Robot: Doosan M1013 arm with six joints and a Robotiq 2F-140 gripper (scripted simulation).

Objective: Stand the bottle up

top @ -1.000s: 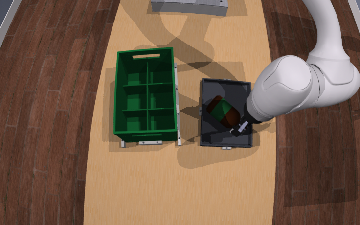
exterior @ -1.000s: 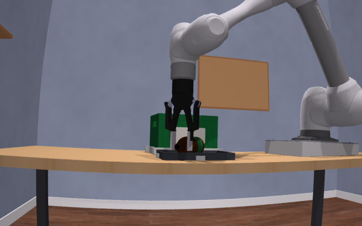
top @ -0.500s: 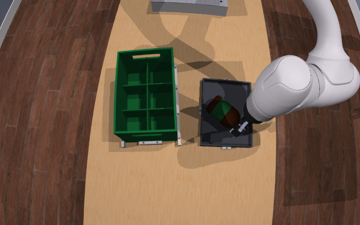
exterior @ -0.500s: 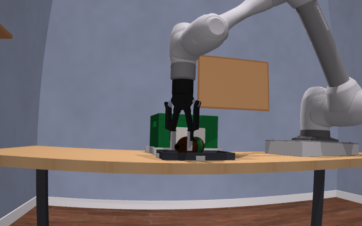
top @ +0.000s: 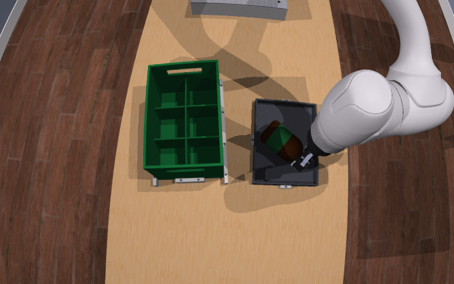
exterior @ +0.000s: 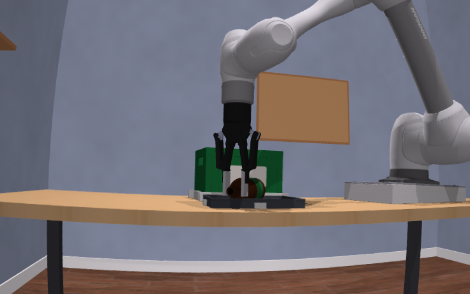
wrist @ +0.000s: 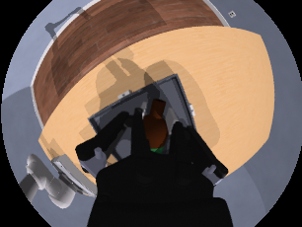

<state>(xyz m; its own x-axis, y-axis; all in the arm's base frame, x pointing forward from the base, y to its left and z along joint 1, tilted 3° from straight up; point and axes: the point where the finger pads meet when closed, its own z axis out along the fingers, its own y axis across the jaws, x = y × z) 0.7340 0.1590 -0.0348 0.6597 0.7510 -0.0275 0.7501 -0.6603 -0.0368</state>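
Right of centre from above, my black two-fingered hand (top: 301, 162) (exterior: 235, 190) (wrist: 156, 111) stands part-spread around the neck of the brown glass bottle (top: 282, 141) (exterior: 256, 188) (wrist: 156, 132), lying on the dark grey tray (top: 285, 109) (exterior: 281, 202) (wrist: 183, 92).

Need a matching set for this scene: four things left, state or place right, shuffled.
1. bottle
2. crate
3. tray
4. orange-brown panel

A. green, divided into six compartments
B. hangs against the wall
C. lies on its side, brown with a green band
D. dark grey, with the bottle inside its rim

Pairs: 1-C, 2-A, 3-D, 4-B
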